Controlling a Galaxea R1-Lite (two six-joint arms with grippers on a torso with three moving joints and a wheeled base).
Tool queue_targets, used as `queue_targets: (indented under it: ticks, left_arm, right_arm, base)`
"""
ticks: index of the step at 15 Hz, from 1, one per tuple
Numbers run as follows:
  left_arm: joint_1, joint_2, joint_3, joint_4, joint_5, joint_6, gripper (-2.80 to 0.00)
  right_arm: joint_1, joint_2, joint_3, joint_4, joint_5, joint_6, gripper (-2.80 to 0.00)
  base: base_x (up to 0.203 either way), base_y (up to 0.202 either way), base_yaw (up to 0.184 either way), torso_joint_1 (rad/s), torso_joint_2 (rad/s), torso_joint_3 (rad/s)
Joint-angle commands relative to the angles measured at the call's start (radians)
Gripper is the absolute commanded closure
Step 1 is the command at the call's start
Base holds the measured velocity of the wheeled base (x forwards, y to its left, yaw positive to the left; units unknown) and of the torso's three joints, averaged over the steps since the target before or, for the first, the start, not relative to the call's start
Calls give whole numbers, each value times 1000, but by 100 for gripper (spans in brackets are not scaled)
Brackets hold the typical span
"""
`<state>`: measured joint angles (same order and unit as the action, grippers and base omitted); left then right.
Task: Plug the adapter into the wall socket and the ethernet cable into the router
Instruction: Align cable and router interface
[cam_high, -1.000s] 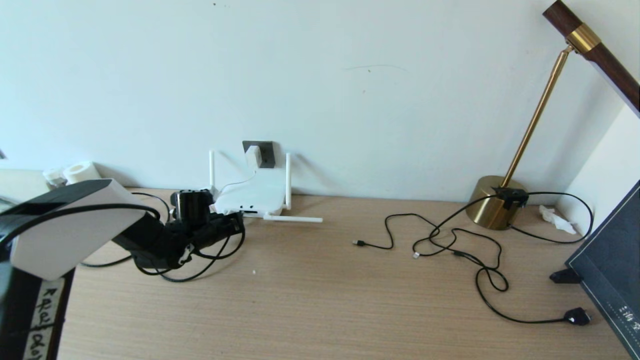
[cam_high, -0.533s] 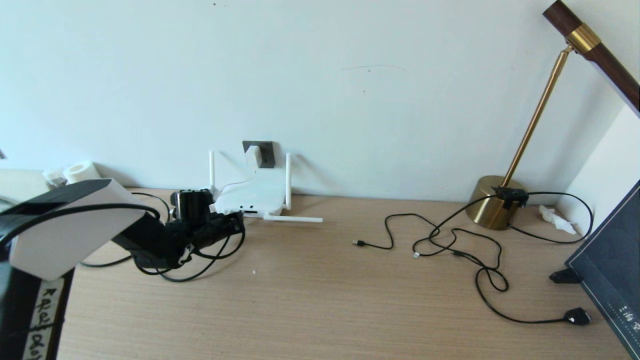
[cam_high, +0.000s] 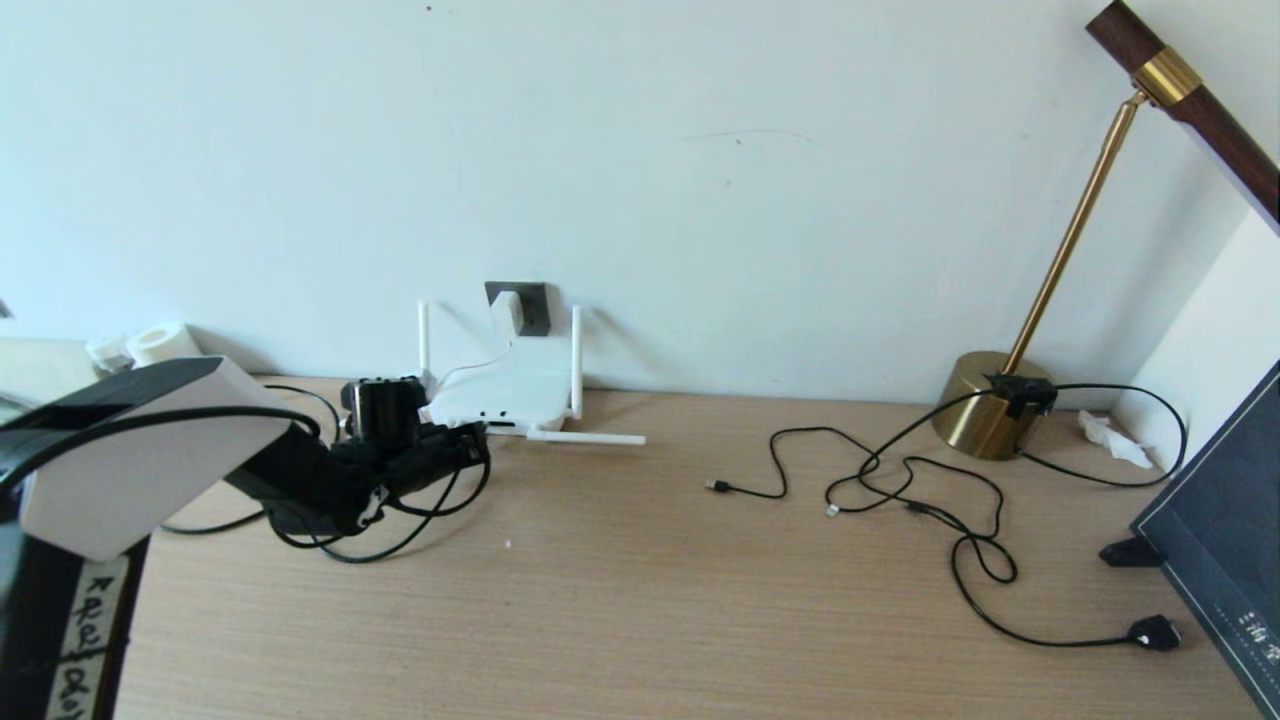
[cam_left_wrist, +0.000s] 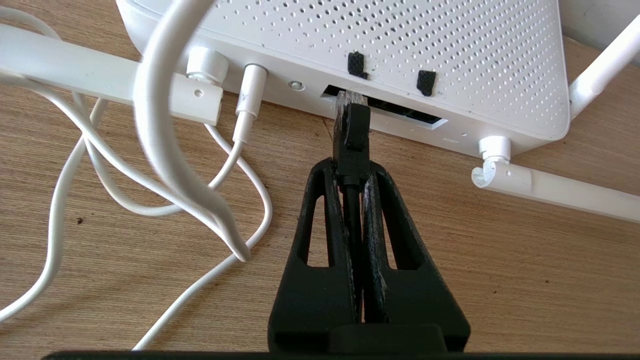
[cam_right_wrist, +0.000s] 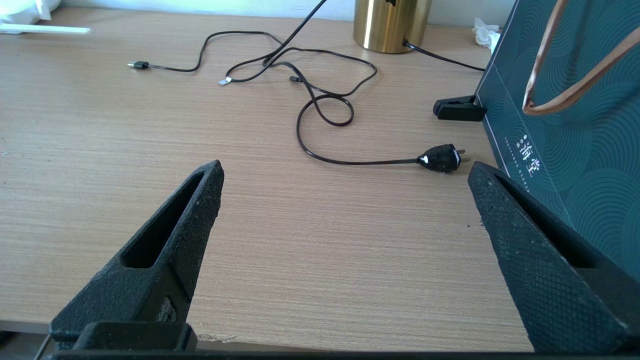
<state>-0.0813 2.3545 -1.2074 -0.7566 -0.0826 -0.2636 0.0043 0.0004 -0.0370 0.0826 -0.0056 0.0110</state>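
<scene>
- Head view showed nothing changed from a second earlier: the left gripper sat at the router, and the adapter was in the socket.
- Left gripper pinched the ethernet cable, its tip at the router's slot.
- Right gripper hung wide open over the desk.

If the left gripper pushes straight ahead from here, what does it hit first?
Probably the router: the left gripper, shut on the ethernet cable, has the clear plug tip at the dark slot; how deep it sits is unclear.
</scene>
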Motion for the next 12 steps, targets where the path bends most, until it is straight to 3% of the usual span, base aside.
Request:
queue_targets:
  ticks: [1, 12]
  left_arm:
    - [0, 0, -4, -3, 0, -2, 0]
    - [3, 6, -18, 3, 0, -2, 0]
  right_arm:
    - [0, 0, 0, 0, 0, 1, -280]
    - [0, 0, 0, 0, 0, 0, -280]
  base:
    - [0, 0, 0, 0, 0, 0]
    - [0, 0, 0, 0, 0, 0]
